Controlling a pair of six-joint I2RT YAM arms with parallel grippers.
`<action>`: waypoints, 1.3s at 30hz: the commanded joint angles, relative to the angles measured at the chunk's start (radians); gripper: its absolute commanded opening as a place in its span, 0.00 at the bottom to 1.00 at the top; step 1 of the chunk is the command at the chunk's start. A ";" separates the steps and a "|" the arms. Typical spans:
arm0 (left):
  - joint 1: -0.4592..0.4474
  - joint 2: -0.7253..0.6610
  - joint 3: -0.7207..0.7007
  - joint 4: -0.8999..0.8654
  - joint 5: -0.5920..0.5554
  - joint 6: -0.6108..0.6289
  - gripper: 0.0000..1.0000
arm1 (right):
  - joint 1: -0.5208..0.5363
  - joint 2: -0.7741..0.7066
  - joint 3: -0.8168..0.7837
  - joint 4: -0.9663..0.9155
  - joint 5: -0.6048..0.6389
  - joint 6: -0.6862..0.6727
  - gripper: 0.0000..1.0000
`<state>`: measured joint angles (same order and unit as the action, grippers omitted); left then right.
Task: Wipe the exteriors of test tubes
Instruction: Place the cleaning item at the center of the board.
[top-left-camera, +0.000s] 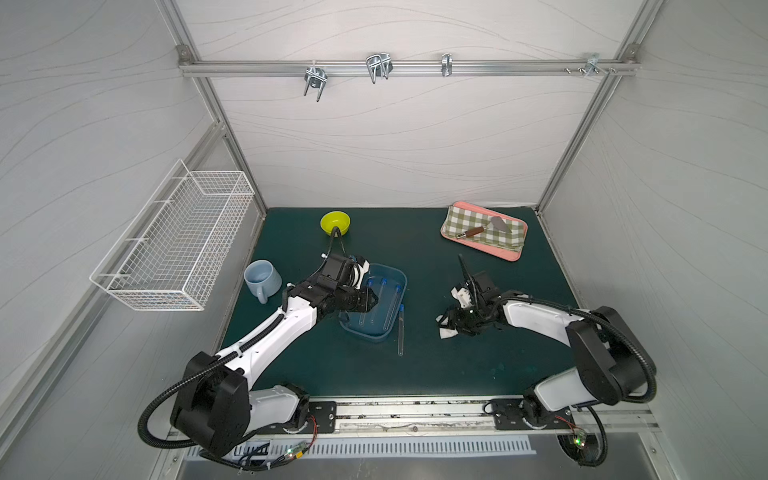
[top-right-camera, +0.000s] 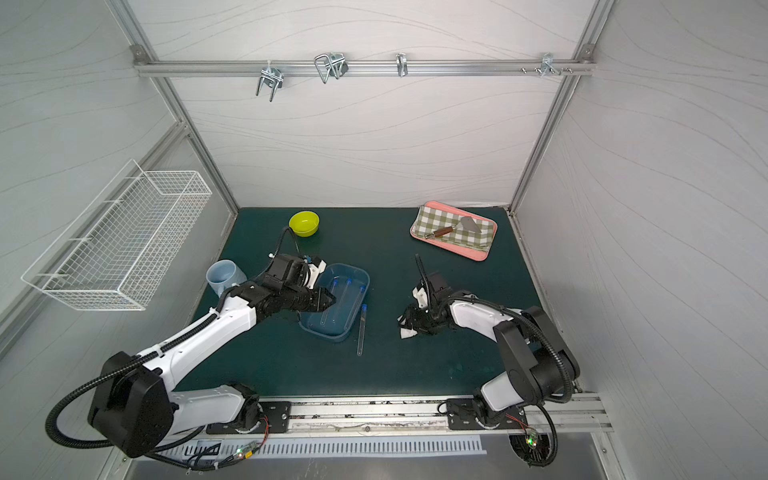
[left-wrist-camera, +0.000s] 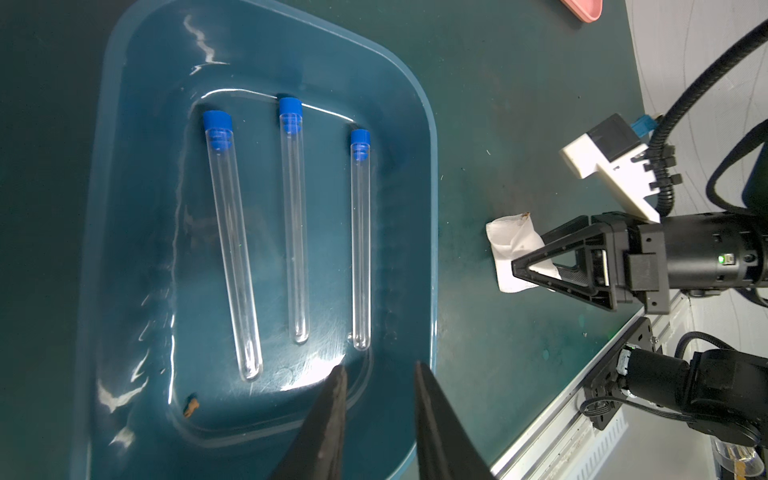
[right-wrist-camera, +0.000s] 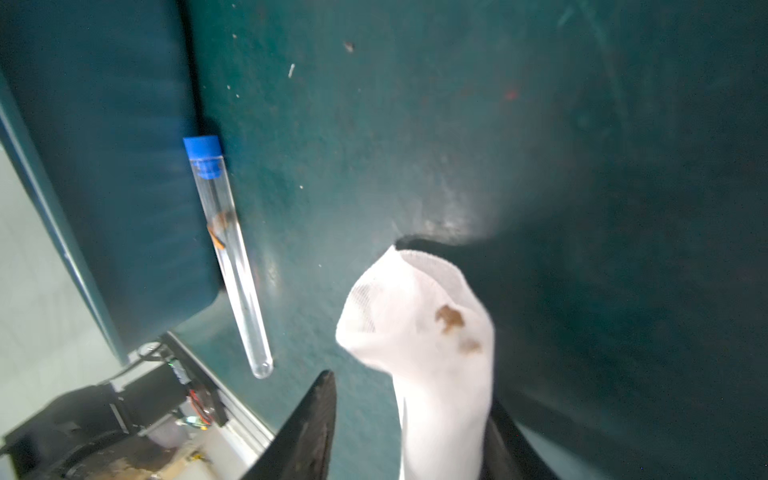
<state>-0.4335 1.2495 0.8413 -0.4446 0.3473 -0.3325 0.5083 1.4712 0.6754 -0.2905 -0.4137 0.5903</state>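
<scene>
Three clear test tubes with blue caps (left-wrist-camera: 232, 245) (left-wrist-camera: 294, 224) (left-wrist-camera: 360, 241) lie side by side in a blue tray (left-wrist-camera: 137, 208) (top-left-camera: 374, 337). A further tube (top-left-camera: 401, 328) (right-wrist-camera: 228, 253) lies on the green mat along the tray's right side and carries an orange smear. My left gripper (left-wrist-camera: 379, 368) (top-left-camera: 374, 301) hovers over the tray near the tubes' round ends, open with nothing between its fingers. Right of the loose tube, my right gripper (right-wrist-camera: 411, 386) (top-left-camera: 451, 324) has its jaws apart. A stained white cloth (right-wrist-camera: 419, 324) (left-wrist-camera: 507, 241) leans against one finger, with a gap to the other.
A yellow bowl (top-left-camera: 335, 222) stands at the back, a pale blue mug (top-left-camera: 262, 278) left of the tray. A pink tray (top-left-camera: 515, 254) with a checked cloth and a spatula sits back right. A wire basket (top-left-camera: 174, 245) hangs on the left wall. An orange crumb (left-wrist-camera: 191, 405) lies in the blue tray.
</scene>
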 joint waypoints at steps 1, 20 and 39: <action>0.004 -0.014 0.015 0.029 -0.005 -0.005 0.30 | -0.011 -0.036 0.041 -0.119 0.032 -0.043 0.55; 0.123 -0.160 -0.062 0.048 0.035 -0.044 0.33 | 0.017 -0.091 0.283 -0.405 0.126 -0.120 0.58; 0.206 -0.307 -0.158 0.059 0.068 -0.145 0.35 | 0.406 0.157 0.394 -0.215 0.322 0.134 0.35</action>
<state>-0.2356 0.9714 0.6823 -0.4019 0.4088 -0.4572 0.8894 1.6024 1.0416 -0.5404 -0.1410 0.6670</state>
